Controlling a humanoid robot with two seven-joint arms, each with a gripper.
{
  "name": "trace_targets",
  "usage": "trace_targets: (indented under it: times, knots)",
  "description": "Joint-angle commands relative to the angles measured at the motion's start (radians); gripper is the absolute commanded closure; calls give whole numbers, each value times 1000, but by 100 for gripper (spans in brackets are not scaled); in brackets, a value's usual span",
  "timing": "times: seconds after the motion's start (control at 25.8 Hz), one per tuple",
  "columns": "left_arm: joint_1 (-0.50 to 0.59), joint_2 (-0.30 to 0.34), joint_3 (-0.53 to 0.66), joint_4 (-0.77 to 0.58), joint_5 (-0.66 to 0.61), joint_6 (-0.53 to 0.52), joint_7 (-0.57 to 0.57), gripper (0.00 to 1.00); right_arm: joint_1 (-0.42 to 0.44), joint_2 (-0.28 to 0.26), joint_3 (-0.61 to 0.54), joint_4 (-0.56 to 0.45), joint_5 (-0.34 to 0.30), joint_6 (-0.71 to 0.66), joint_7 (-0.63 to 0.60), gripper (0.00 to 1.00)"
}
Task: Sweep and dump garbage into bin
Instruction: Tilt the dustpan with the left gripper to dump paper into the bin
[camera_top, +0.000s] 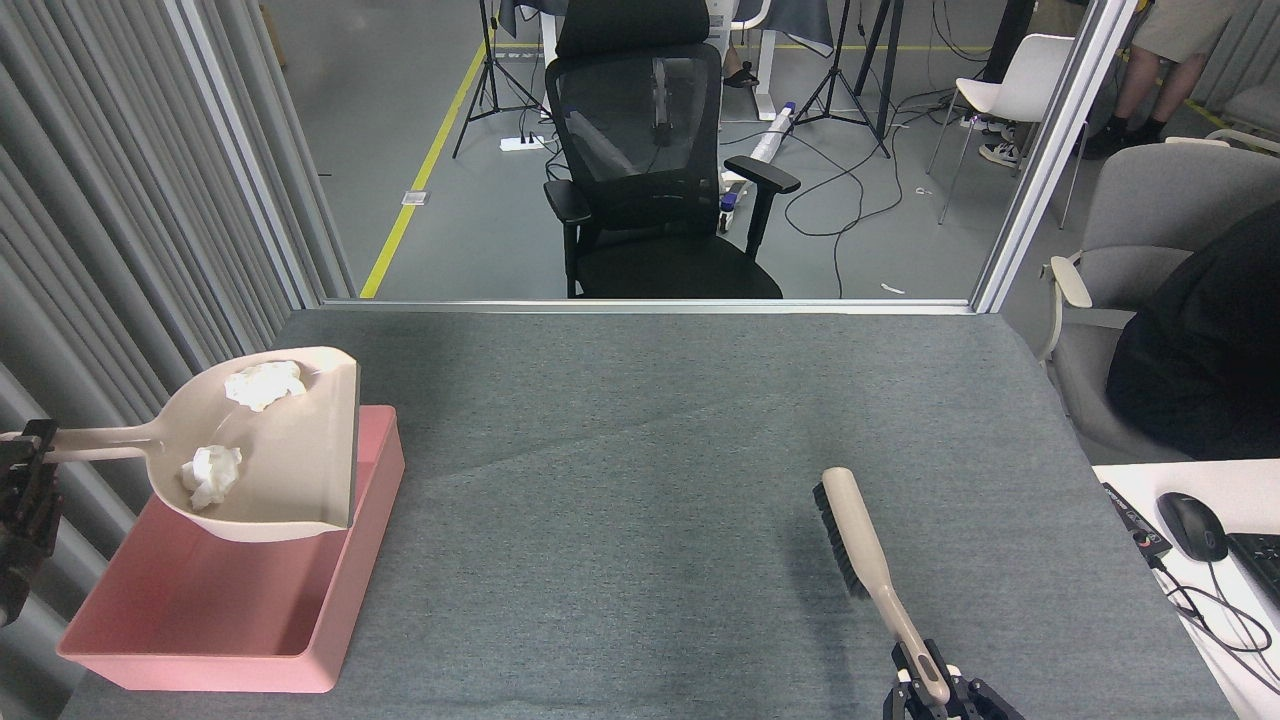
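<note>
bin (330, 640): pink tray, near left corner of grey table (700, 450). dustpan (290, 470): held level above bin, mouth toward bin's right wall. garbage: two paper wads (264, 384) (211, 474), both inside dustpan, above bin, not yet in it. left gripper (22, 465): left of bin, closed on dustpan handle. right gripper (935, 690): well right of bin, clasping brush (860, 545) handle; finger gap not discernible. progress: sweeping appears done; tipping into bin left.

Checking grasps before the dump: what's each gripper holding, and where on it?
Left gripper holds the dustpan by the end of its handle, above the bin. Right gripper holds the brush by its handle end.
</note>
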Motion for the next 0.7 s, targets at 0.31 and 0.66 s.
trace_targets:
  times: [0.31,0.66]
  knots:
    - [32,170,-7,300,0,-301,-27,89,1,2,0,0,0,-2,-1,97]
    - [-115,182,-34,415,-261,-486,51,89,6,7,0,-5,-1,-5,-2,97]
